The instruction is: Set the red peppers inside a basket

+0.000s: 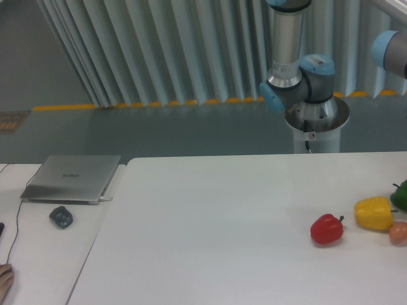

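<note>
A glossy red bell pepper (327, 229) with a short dark stem lies on the white table (210, 241) at the right. No basket shows in this view. The arm's base and lower joints (299, 82) stand behind the table's far edge. The gripper is out of view.
A yellow bell pepper (373, 213) lies right of the red one. A small orange-pink fruit (399, 233) and a green vegetable (400, 196) sit at the right edge. A closed laptop (72, 178) and a dark mouse (61, 217) lie on the left table.
</note>
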